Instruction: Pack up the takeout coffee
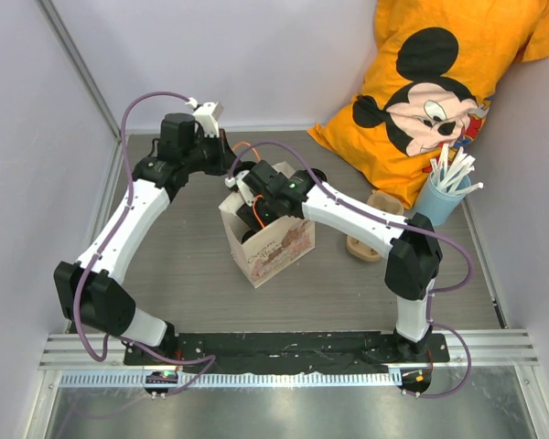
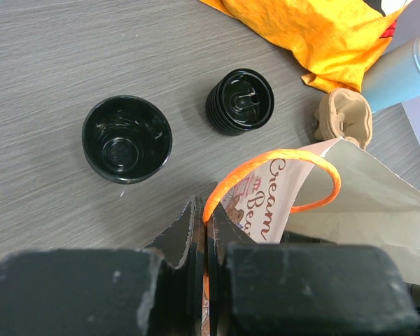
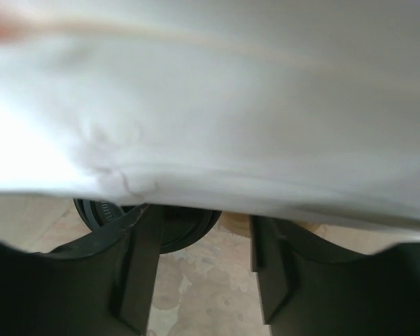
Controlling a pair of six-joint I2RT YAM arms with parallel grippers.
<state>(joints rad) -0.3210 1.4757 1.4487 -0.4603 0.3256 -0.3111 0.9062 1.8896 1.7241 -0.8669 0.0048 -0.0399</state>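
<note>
Pinching the orange handle [image 2: 280, 154] of the paper bag [image 1: 274, 247], the left gripper [image 2: 206, 217] has its fingers tight together. The right wrist view looks inside the bag: right gripper [image 3: 203, 231] fingers parted, gripping nothing, black takeout coffee [image 3: 185, 227] on the bag floor just beyond. Left wrist view shows an open black cup [image 2: 126, 138] and a black lid [image 2: 241, 100] on the table [image 2: 56, 56].

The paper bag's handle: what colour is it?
Bright orange. The handle shows best in the left wrist view.
</note>
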